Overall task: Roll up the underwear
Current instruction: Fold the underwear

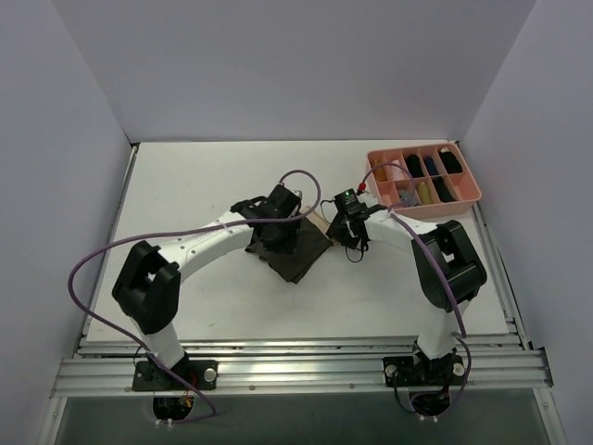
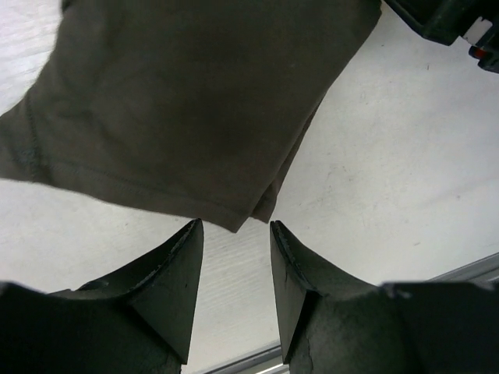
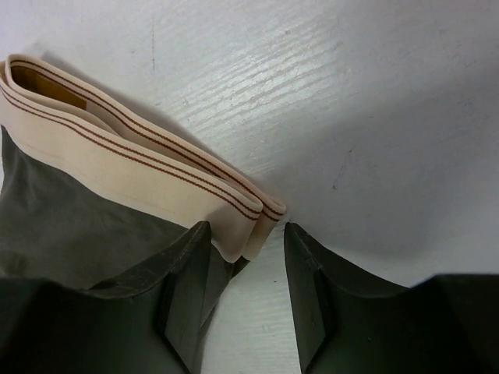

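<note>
The left gripper [image 2: 235, 226] has its fingers [image 2: 168, 273] spread apart with nothing between them. The underwear [image 2: 187, 101] lies just beyond the tips, and a corner of its dark olive hem points into the gap. The cloth rests on the white table [image 1: 185, 185].

The right gripper [image 3: 246, 229] also stands with its jaws parted and clamps nothing. The folded end of the underwear's tan waistband [image 3: 132, 167], lined with thin red-brown stripes, reaches right up to the gap. One finger overlaps the dark cloth beside the band; whether it touches the fabric cannot be told.

From above, the underwear sits as a flat dark patch between the two wrists. The left wrist covers its left part, and the right wrist is at its right corner, where the waistband end shows. A pink tray [image 1: 440, 206] of small compartments stands well apart from the underwear, to its far right, holding small dark bundles [image 1: 413, 165].
</note>
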